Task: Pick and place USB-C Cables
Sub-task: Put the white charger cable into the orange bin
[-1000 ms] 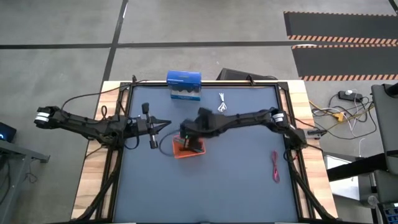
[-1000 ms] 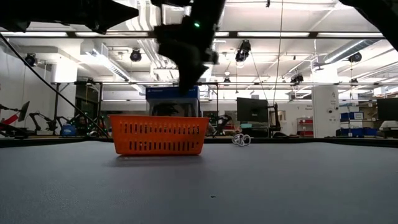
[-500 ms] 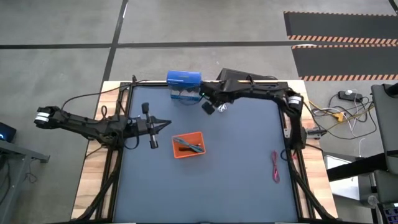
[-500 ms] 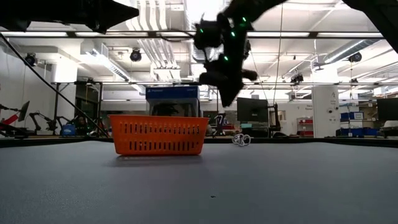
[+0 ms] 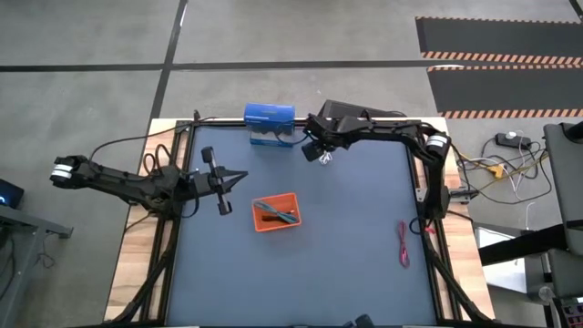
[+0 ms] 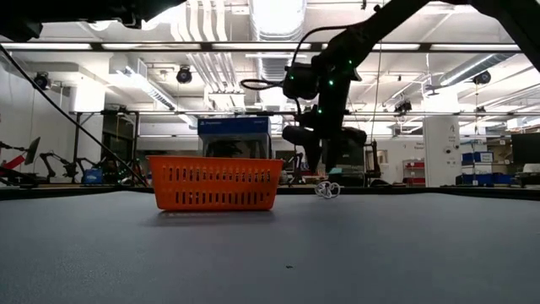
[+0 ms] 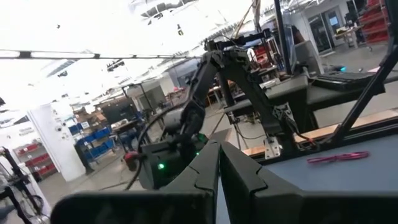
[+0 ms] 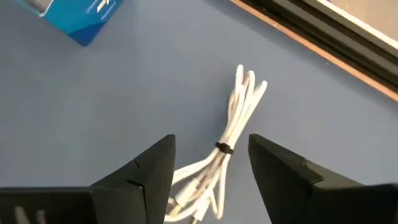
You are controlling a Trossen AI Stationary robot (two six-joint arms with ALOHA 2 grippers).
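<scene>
A white USB-C cable bundle (image 8: 231, 140) lies flat on the blue table near its far edge (image 5: 326, 158). My right gripper (image 8: 211, 144) hangs open just above it, one finger on either side, and touches nothing; the low view shows the fingertips (image 6: 324, 171) clear of the cable (image 6: 327, 190). The orange tray (image 5: 261, 221) at mid-table holds a dark cable and a teal-green cable (image 5: 278, 213). A red cable (image 5: 402, 244) lies flat toward the right edge. My left gripper (image 5: 240, 178) waits shut left of the tray, holding nothing.
A blue box (image 5: 270, 125) stands at the far edge, just left of the white cable and close to my right gripper. The table's dark frame rail (image 8: 323, 28) runs right behind the cable. The orange tray (image 6: 215, 182) sits between both arms.
My right gripper has swung from over the orange tray toward the table's far edge, then come down over the white cable. The tray and its cables have stayed where they were.
</scene>
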